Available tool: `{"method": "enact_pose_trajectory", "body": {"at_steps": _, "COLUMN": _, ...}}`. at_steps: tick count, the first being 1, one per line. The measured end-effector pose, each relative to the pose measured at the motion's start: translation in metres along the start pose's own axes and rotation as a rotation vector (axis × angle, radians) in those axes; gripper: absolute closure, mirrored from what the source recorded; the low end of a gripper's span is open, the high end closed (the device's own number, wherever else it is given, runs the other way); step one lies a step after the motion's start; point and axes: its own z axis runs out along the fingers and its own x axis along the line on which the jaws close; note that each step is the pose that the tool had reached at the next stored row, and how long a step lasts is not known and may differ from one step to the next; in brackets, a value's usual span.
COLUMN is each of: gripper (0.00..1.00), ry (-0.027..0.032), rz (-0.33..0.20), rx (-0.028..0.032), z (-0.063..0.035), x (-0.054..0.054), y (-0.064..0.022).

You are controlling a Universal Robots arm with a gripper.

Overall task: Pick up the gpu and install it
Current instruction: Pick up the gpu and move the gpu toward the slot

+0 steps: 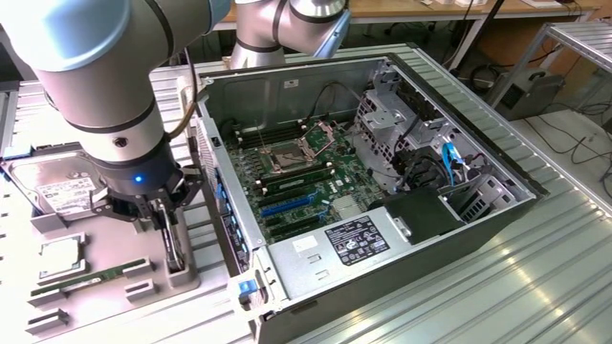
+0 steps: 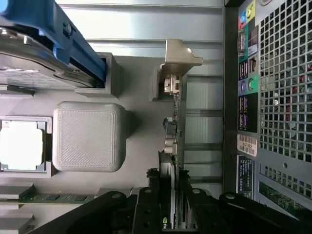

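The gpu point(image 1: 173, 248) stands on edge in a slot of the grey holder tray point(image 1: 115, 247), just outside the open computer case point(image 1: 287, 86) on the exterior view's left. My gripper point(image 1: 163, 215) is down over its top edge. In the wrist view the thin card point(image 2: 174, 126) runs away from me to its silvery end bracket point(image 2: 178, 57), and my gripper point(image 2: 169, 207) has a black finger point(image 2: 147, 204) pressed on each side of it. The card still rests in the tray. The green motherboard point(image 1: 306, 179) lies exposed inside the case.
The tray also holds a silver hard drive point(image 1: 62, 183) with a blue rail point(image 2: 73, 44), a processor chip point(image 1: 59, 254) and a green memory stick point(image 1: 82, 281). The case's perforated rear panel point(image 2: 278, 97) stands close beside the card. Ribbed metal tabletop point(image 1: 535, 272) surrounds everything.
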Motion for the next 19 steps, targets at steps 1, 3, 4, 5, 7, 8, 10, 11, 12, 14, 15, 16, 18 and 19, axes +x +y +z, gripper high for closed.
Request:
{"method": "enact_pose_trajectory", "body": {"at_steps": 1, "gripper": 0.74, "ry": 0.0008, "rz": -0.019, "rx": -0.0008, "z": 0.0001, "x": 0.0, "y": -0.0001}}
{"method": "enact_pose_trajectory", "body": {"at_steps": 3, "gripper": 0.74, "ry": 0.0013, "rz": -0.037, "rx": -0.0016, "z": 0.0002, "x": 0.0, "y": -0.0001}}
{"method": "enact_pose_trajectory", "body": {"at_steps": 4, "gripper": 0.74, "ry": 0.0014, "rz": -0.038, "rx": -0.0016, "z": 0.0002, "x": 0.0, "y": -0.0001}}
{"method": "enact_pose_trajectory", "body": {"at_steps": 5, "gripper": 0.74, "ry": 0.0015, "rz": -0.038, "rx": -0.0016, "z": 0.0002, "x": 0.0, "y": -0.0002}}
{"method": "enact_pose_trajectory", "body": {"at_steps": 7, "gripper": 0.74, "ry": 0.0011, "rz": -0.037, "rx": -0.0019, "z": -0.0002, "x": 0.0, "y": -0.0001}}
{"method": "enact_pose_trajectory", "body": {"at_steps": 8, "gripper": 0.74, "ry": 0.0011, "rz": -0.037, "rx": -0.0019, "z": -0.0007, "x": 0.0, "y": -0.0001}}
{"method": "enact_pose_trajectory", "body": {"at_steps": 10, "gripper": 0.74, "ry": 0.0012, "rz": -0.033, "rx": -0.0022, "z": -0.0029, "x": 0.0, "y": 0.0}}
{"method": "enact_pose_trajectory", "body": {"at_steps": 11, "gripper": 0.74, "ry": 0.0012, "rz": -0.032, "rx": -0.0023, "z": -0.0044, "x": 0.0, "y": 0.0}}
{"method": "enact_pose_trajectory", "body": {"at_steps": 12, "gripper": 0.74, "ry": 0.0013, "rz": -0.03, "rx": -0.0023, "z": -0.0062, "x": 0.0, "y": 0.0001}}
{"method": "enact_pose_trajectory", "body": {"at_steps": 14, "gripper": 0.74, "ry": 0.0014, "rz": -0.029, "rx": -0.0026, "z": -0.0099, "x": 0.0, "y": 0.0003}}
{"method": "enact_pose_trajectory", "body": {"at_steps": 15, "gripper": 0.74, "ry": 0.0017, "rz": -0.029, "rx": -0.0026, "z": -0.0118, "x": 0.0, "y": 0.0003}}
{"method": "enact_pose_trajectory", "body": {"at_steps": 16, "gripper": 0.74, "ry": 0.0019, "rz": -0.029, "rx": -0.0029, "z": -0.0141, "x": -0.001, "y": 0.0004}}
{"method": "enact_pose_trajectory", "body": {"at_steps": 18, "gripper": 0.74, "ry": 0.0026, "rz": -0.029, "rx": -0.0032, "z": -0.0204, "x": -0.001, "y": 0.0007}}
{"method": "enact_pose_trajectory", "body": {"at_steps": 19, "gripper": 0.74, "ry": 0.0032, "rz": -0.029, "rx": -0.0035, "z": -0.0235, "x": -0.001, "y": 0.0008}}
